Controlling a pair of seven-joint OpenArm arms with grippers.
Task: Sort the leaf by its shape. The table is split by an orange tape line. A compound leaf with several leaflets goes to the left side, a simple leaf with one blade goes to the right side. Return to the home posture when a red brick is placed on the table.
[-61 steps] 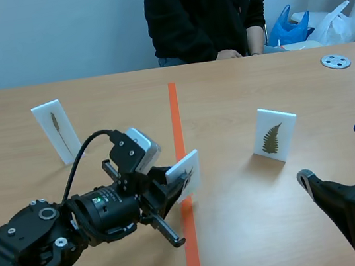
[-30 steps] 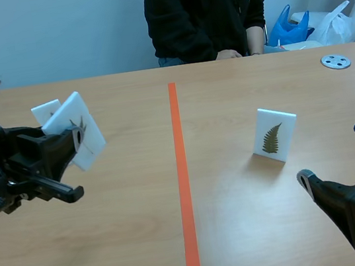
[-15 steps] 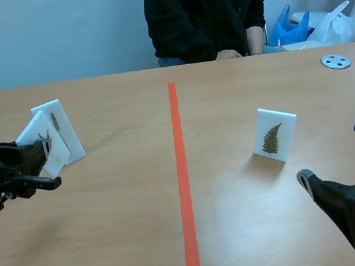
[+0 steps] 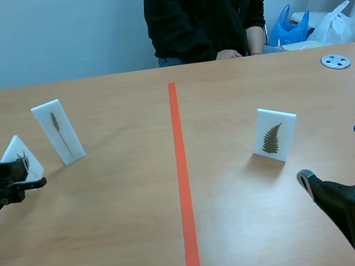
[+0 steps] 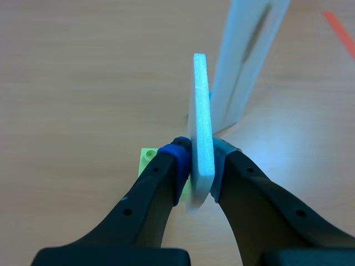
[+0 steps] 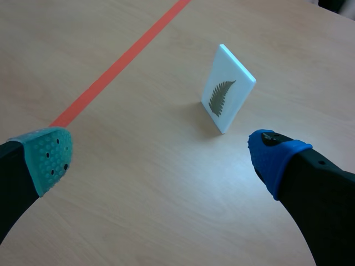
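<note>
At the far left of the scene view, my left gripper (image 4: 18,175) is shut on a small white leaf card (image 4: 19,158), held low over the table. From the left wrist the card (image 5: 201,127) shows edge-on between the pads, with a green base piece (image 5: 146,160) beneath it. Whether it touches the table cannot be told. Just ahead stands a tall white card (image 4: 59,132) (image 5: 249,61) with a slender leaf. A fern card (image 4: 274,134) (image 6: 226,95) stands right of the orange tape line (image 4: 182,172). My right gripper (image 4: 344,163) (image 6: 163,160) hangs open, low at the near right, short of the fern card.
A person in a black top (image 4: 206,8) sits across the table. Blue and white plastic bags (image 4: 295,25) lie at the far right, with a grey disc (image 4: 335,61) on the table near them. Bare wood lies around the tape line (image 6: 122,58).
My left arm carried the card from the tape line to the far left and lowered it beside the tall card. The right arm and fern card have not moved.
</note>
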